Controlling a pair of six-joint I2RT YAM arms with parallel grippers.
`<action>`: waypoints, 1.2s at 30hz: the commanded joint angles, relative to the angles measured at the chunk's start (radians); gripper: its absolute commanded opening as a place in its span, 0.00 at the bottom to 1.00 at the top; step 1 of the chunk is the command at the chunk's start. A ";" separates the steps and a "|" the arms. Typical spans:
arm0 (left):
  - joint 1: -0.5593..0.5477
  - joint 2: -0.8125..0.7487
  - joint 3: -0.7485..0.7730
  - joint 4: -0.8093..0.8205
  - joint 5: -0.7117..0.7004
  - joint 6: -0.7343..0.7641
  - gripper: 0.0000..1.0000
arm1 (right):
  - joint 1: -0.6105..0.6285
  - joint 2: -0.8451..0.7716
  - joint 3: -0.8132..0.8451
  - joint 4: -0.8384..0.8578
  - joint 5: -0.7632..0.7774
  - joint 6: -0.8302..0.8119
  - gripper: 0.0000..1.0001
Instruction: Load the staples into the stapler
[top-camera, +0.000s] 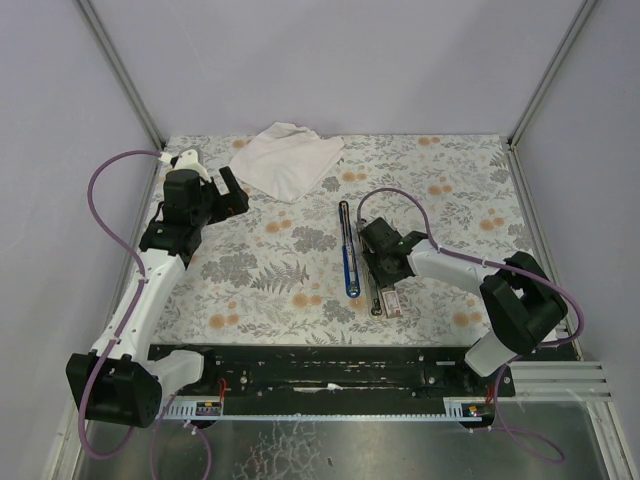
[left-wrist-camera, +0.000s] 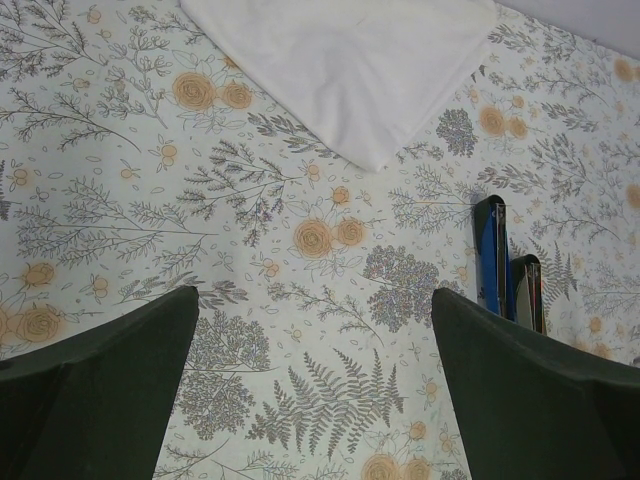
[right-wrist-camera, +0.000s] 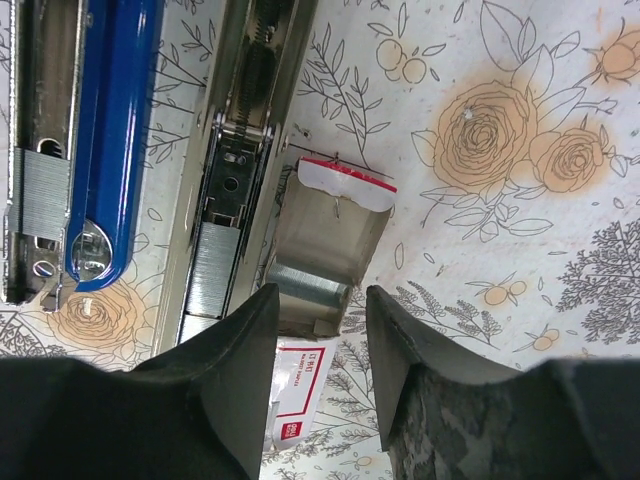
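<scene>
heads up, the right gripper (right-wrist-camera: 320, 300) covers the far end of the staples box (right-wrist-camera: 335, 235), so I can't tell if its fingers touch the staples (right-wrist-camera: 308, 285), the label (right-wrist-camera: 295, 400) print is too small to read, and the blue stapler (right-wrist-camera: 110, 140) and silver stapler (right-wrist-camera: 250, 100) both run off the top edge.

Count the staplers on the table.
2. The blue stapler lies opened flat near mid-table. The second stapler lies alongside it, to its right in the top view, partly covered from above by the right gripper.
</scene>
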 joint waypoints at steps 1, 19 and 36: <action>0.008 0.001 -0.009 0.056 0.008 0.005 1.00 | -0.007 0.009 0.048 -0.048 -0.017 -0.083 0.48; 0.008 0.000 -0.010 0.058 0.009 0.003 1.00 | -0.013 0.089 0.095 -0.026 0.023 -0.067 0.45; 0.007 -0.001 -0.012 0.059 0.018 0.001 1.00 | -0.051 0.144 0.135 0.034 -0.002 -0.097 0.45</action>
